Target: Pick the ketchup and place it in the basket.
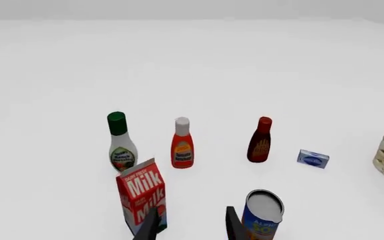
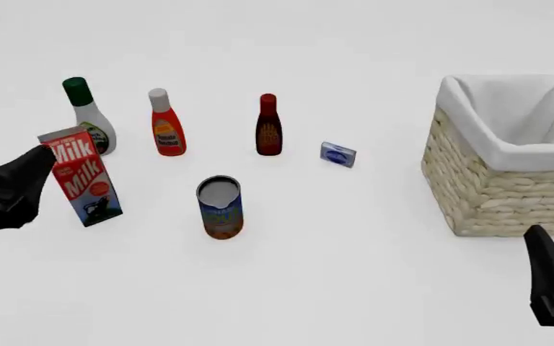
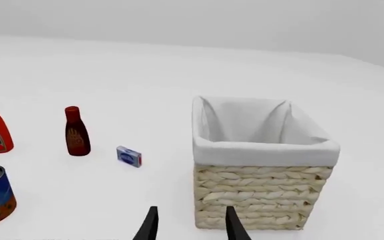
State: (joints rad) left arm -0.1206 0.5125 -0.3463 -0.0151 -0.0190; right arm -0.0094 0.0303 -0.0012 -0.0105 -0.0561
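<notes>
Presently the left gripper (image 1: 190, 224) hovers low beside the milk carton (image 2: 80, 175), fingers spread; the right gripper (image 3: 190, 223) likewise spread, near the basket (image 2: 508, 187). The ketchup (image 2: 166, 124) stands upright, well left of the basket.

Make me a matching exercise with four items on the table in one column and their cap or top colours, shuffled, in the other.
Things:
1. ketchup
2. dark red-brown bottle
3. ranch dressing bottle
4. soup can

Tops:
A. green cap
B. silver-grey lid
C. white cap
D. red cap

Pairs: 1-C, 2-D, 3-A, 4-B
</notes>
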